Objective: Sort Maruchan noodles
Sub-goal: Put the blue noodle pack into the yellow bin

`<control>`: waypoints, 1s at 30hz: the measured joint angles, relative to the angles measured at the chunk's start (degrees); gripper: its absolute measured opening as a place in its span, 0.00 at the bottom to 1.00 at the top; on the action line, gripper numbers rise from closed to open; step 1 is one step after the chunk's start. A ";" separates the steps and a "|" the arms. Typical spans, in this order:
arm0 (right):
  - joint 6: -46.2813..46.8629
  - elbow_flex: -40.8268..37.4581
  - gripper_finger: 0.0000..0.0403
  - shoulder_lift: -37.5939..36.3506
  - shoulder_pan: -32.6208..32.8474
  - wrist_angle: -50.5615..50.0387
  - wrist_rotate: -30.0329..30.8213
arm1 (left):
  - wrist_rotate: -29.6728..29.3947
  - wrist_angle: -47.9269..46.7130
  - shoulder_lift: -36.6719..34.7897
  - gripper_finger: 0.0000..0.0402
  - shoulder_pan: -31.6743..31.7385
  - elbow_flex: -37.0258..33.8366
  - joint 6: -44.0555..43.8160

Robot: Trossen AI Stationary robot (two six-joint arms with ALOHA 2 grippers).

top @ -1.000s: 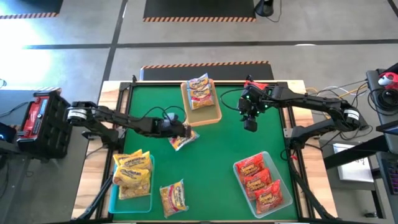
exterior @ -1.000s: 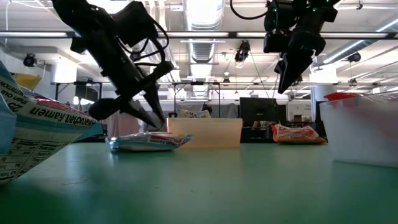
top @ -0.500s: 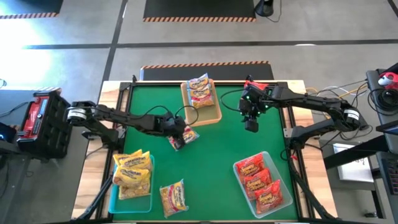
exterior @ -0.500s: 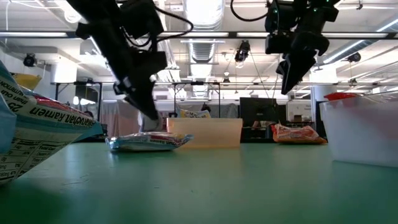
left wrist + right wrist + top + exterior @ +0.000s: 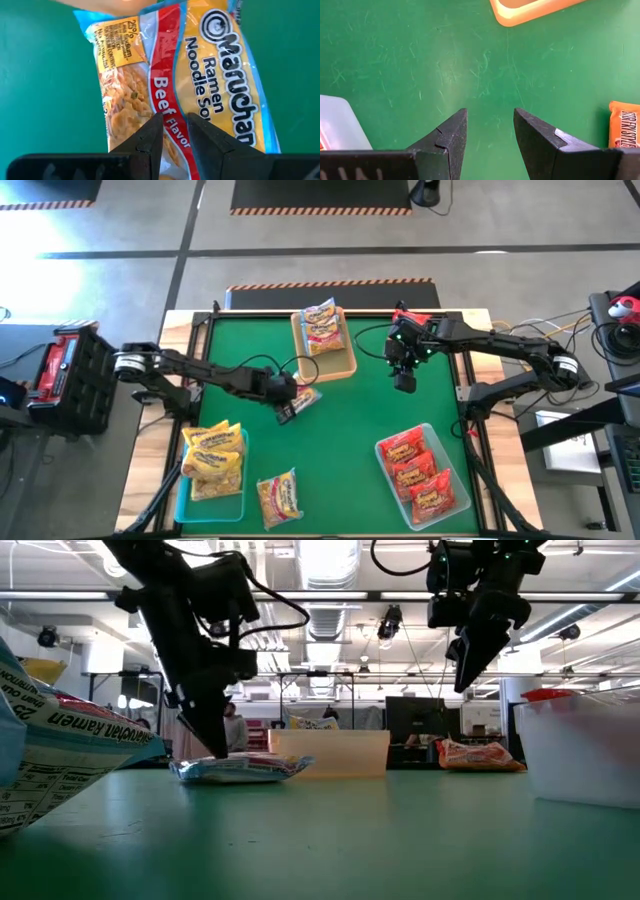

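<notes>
A silvery-white Maruchan noodle packet with a red stripe (image 5: 305, 397) (image 5: 175, 75) lies flat on the green table (image 5: 350, 420), left of centre. My left gripper (image 5: 286, 413) (image 5: 173, 127) points steeply down over its near-left part, its fingers a narrow gap apart with the red stripe showing between them. In the low view its tips (image 5: 216, 748) come down to the packet's top (image 5: 240, 768). My right gripper (image 5: 403, 381) (image 5: 489, 131) hangs open, high over bare table, holding nothing. My left gripper's fingertips (image 5: 152, 131) stand over the packet's red stripe (image 5: 167, 95), coming from above and slanting; the packet lies flat on the table. Whether they touch it, I cannot tell.
A tan tray (image 5: 325, 350) at the far middle holds silvery-white packets (image 5: 322, 325). A teal tray (image 5: 185, 495) at the near left holds yellow packets (image 5: 212, 455), with a loose packet (image 5: 280, 498) beside it. A clear tray (image 5: 445, 450) at the near right holds red packets (image 5: 418, 475).
My left gripper has moved from the packet's far side to its near-left side, rolling its wrist about and sinking onto the packet. The packet has stayed where it lay. My right gripper has kept still.
</notes>
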 joint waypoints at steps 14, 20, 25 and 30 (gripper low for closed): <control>1.01 0.00 0.37 0.00 0.00 0.00 0.01 | 16.12 20.22 3.75 0.19 -4.04 -0.14 -50.53; 1.71 0.00 0.37 0.00 0.01 0.11 0.00 | 17.39 33.92 3.46 0.19 -4.08 1.82 -39.13; 2.24 0.00 0.37 -0.02 0.03 0.11 -0.07 | 16.40 26.37 3.45 0.19 -4.72 5.45 -15.87; 6.54 0.00 0.37 -0.02 0.84 -0.22 -2.65 | 7.43 16.72 4.42 0.19 -6.76 6.47 -2.22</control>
